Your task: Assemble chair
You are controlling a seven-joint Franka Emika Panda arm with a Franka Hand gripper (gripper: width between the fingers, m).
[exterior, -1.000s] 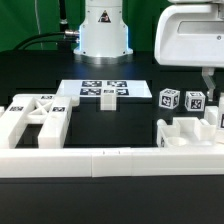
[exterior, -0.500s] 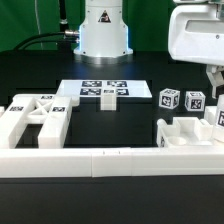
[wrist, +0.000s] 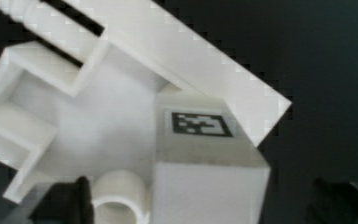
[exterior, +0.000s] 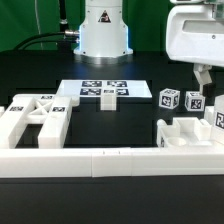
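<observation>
The chair is in loose white parts. A large frame part [exterior: 35, 118] lies at the exterior view's left. Two small tagged blocks [exterior: 168, 100] [exterior: 195, 101] stand at the right. A blocky part [exterior: 185, 132] sits in front of them, and a tagged piece [exterior: 219, 121] shows at the right edge. My gripper [exterior: 203, 88] hangs just above that right group, apart from it. In the wrist view my gripper [wrist: 176, 215] is close over a tagged white part [wrist: 194, 150] with a round peg [wrist: 123, 200]. The dark fingers stand wide apart on either side of it. The view is blurred.
The marker board [exterior: 103, 91] lies mid-table in front of the robot base [exterior: 103, 30]. A long low white border wall [exterior: 110, 162] runs across the front. The table is black.
My gripper has opened wider and stayed in place. The tagged piece at the right edge now shows its tag.
</observation>
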